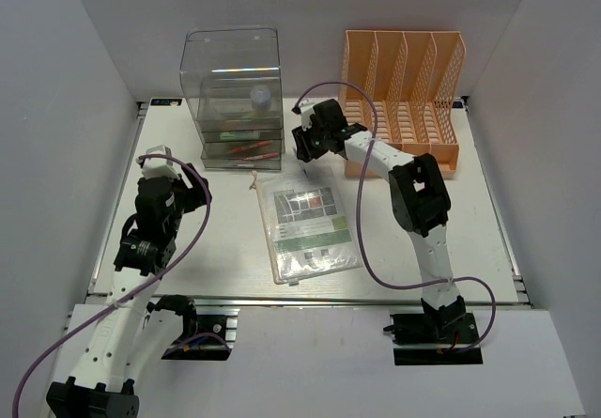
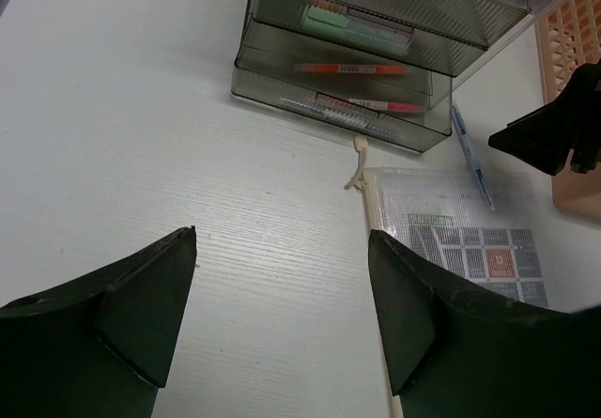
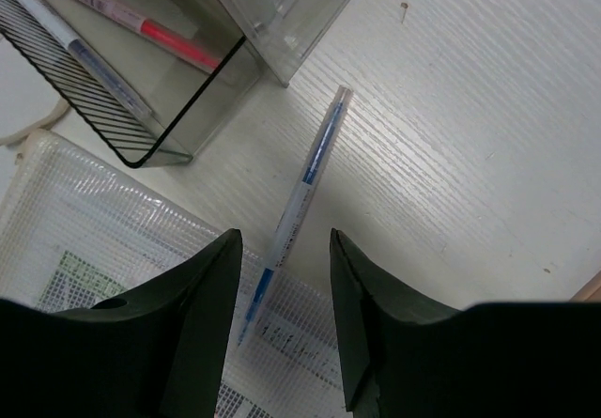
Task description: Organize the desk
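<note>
Judging from how things lie, the step in hand concerns the thin blue-and-clear plastic pen (image 3: 315,155), which lies on the large white ribbed desk (image 1: 225,235) that spreads under everything, from the arm bases to the back wall. The right gripper (image 3: 284,249) hangs over the pen with its fingers apart and the barrel between them, pinching nothing. The left gripper (image 2: 282,249) waits with its fingers spread wide over bare desk. The next move probably calls for a low, well-centred closing on the slim barrel, which could roll. The right wrist view shows that the pen's lower end rests on the clear mesh document pouch (image 3: 84,211), beside the transparent plastic drawer box (image 1: 235,99). The top view hides part of the pen under the gripper, but only it shows the orange perforated file rack (image 1: 404,89) as a whole.
</note>
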